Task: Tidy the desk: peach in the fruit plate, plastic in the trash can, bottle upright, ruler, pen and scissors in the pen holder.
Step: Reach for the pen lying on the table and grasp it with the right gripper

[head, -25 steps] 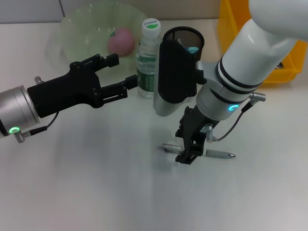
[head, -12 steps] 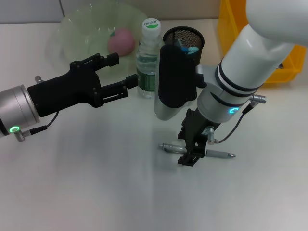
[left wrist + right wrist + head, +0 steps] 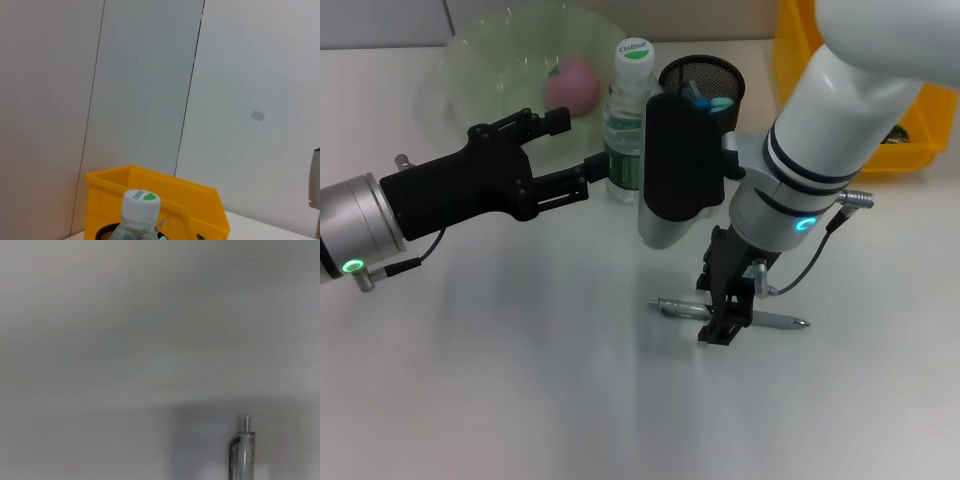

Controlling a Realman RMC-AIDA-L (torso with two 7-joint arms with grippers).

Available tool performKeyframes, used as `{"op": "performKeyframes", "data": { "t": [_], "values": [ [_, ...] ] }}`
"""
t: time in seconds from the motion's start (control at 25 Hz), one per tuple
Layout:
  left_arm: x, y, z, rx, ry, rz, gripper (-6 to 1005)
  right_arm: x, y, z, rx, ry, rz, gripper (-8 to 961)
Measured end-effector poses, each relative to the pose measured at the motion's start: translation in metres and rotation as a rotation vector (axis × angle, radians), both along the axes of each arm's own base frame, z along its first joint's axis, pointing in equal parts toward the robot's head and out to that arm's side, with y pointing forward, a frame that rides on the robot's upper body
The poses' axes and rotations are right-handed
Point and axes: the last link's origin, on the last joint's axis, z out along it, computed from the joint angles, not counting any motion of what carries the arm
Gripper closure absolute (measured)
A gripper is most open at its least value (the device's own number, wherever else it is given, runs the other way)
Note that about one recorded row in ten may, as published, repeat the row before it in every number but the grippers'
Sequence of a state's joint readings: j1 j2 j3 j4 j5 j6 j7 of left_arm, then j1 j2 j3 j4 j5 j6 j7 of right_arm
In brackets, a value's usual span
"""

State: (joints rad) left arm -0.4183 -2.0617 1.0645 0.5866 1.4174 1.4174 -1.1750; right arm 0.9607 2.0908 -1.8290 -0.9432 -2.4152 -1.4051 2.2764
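A silver pen (image 3: 775,321) lies flat on the white desk, and its clip end (image 3: 243,445) shows in the right wrist view. My right gripper (image 3: 728,318) points straight down over the pen's middle, open, one finger on each side of the barrel. My left gripper (image 3: 578,143) hovers open beside the upright water bottle (image 3: 628,130), holding nothing. The bottle's green-marked cap (image 3: 141,200) shows in the left wrist view. A pink peach (image 3: 571,85) sits in the clear fruit plate (image 3: 470,60). The black mesh pen holder (image 3: 701,78) holds blue-handled items.
A yellow bin (image 3: 920,130) stands at the back right, also the yellow bin (image 3: 170,197) behind the bottle in the left wrist view. The right arm's bulky wrist (image 3: 675,170) hangs just in front of the pen holder and bottle.
My right gripper has shifted a little to the right along the pen and stayed at the same height over it. The left arm has barely moved.
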Motion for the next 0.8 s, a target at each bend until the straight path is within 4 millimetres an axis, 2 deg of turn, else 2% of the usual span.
{"op": "performKeyframes", "data": {
  "t": [0.8],
  "values": [
    [-0.0006, 0.0009, -0.0001, 0.006, 0.006, 0.002, 185, -0.0019, -0.0021, -0.0035, -0.024, -0.035, 0.04, 325]
  ]
}}
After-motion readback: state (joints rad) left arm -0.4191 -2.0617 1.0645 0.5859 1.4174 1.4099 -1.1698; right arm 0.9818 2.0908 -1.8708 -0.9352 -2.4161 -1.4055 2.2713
